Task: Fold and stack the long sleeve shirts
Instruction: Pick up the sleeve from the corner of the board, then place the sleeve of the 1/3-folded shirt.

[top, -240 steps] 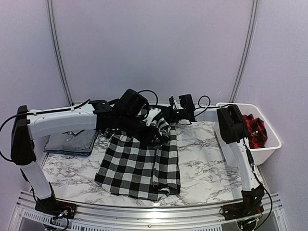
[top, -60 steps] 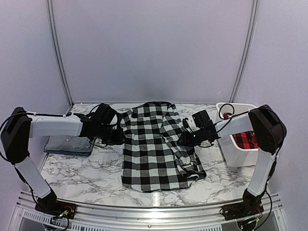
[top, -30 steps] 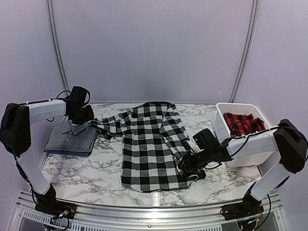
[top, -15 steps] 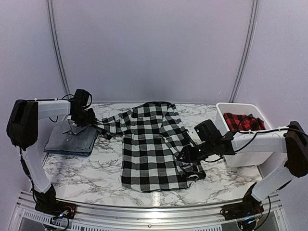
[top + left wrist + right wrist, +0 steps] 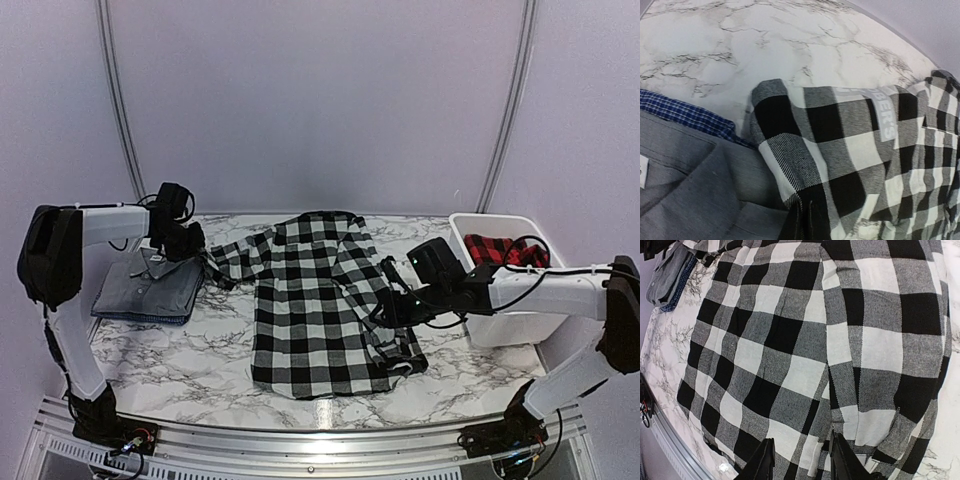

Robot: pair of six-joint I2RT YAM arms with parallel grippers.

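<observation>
The hem of the black-and-white checked shirt (image 5: 310, 310) lies nearest, spread flat on the marble surface (image 5: 170, 365) toward 6 o'clock, with the collar pointing to 12 o'clock. The sleeve on its 3 o'clock side is bunched along the body. How it is folded is hard to make out beneath the right arm (image 5: 540, 290).

The right jaws hang over that bunched edge, released. In the right wrist view the two fingertips (image 5: 764, 460) stand well apart, with a seam of the checked cloth running between them. Their lower ends are cut off by the frame, and whether they touch the cloth cannot be told.

Farther back, at 9 o'clock, the grey shirt (image 5: 150, 288) lies folded on the surface, its far corner covered by the left arm (image 5: 110, 222). The left jaws are clenched on the end of the checked shirt's other sleeve, which stretches from the body toward 10 o'clock and reaches the grey shirt's edge. In the left wrist view the dark fingers (image 5: 792, 225) are only partly in frame, close together with cloth pinched between them. The cuff lies beyond them, and a strip of blue-checked cloth (image 5: 685, 114) shows along the grey shirt.

At 3 o'clock a white bin (image 5: 510, 325) holds the crumpled red-and-black checked shirt (image 5: 500, 250), mostly hidden by the bin's wall.
</observation>
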